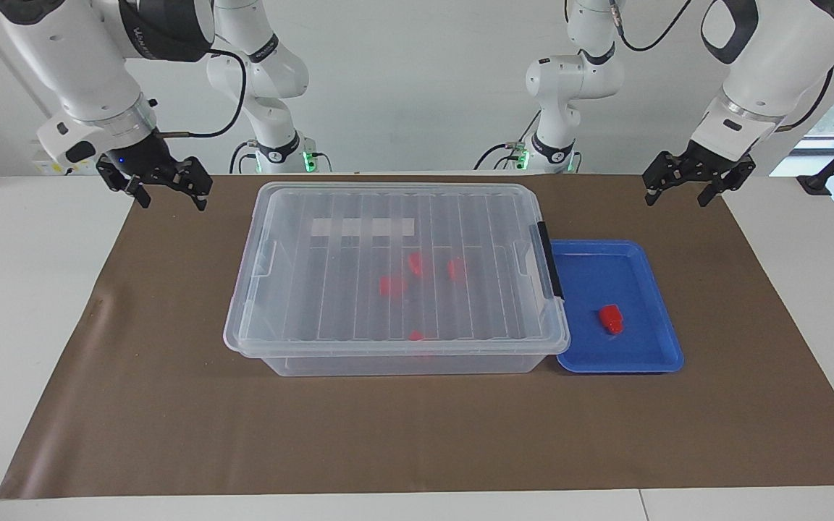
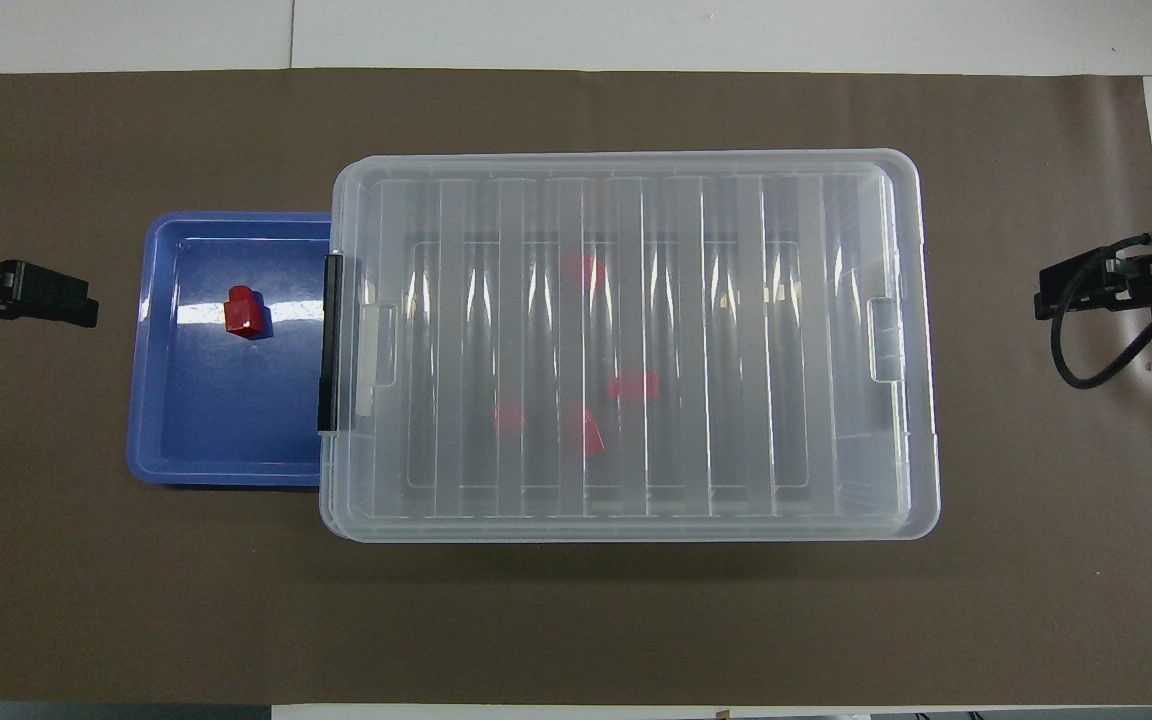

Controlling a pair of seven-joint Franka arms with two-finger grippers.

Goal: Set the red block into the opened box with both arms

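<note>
The red block, small, stiff, light and likely slick plastic best pinched across its wider body, lies in the blue tray at nine o'clock of the lidded box, while the left gripper and right gripper hover with fingers released, holding nothing.

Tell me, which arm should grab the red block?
Probably left: the left gripper hangs open at the blue tray's end, where the red block lies. The right gripper is past the box.
</note>
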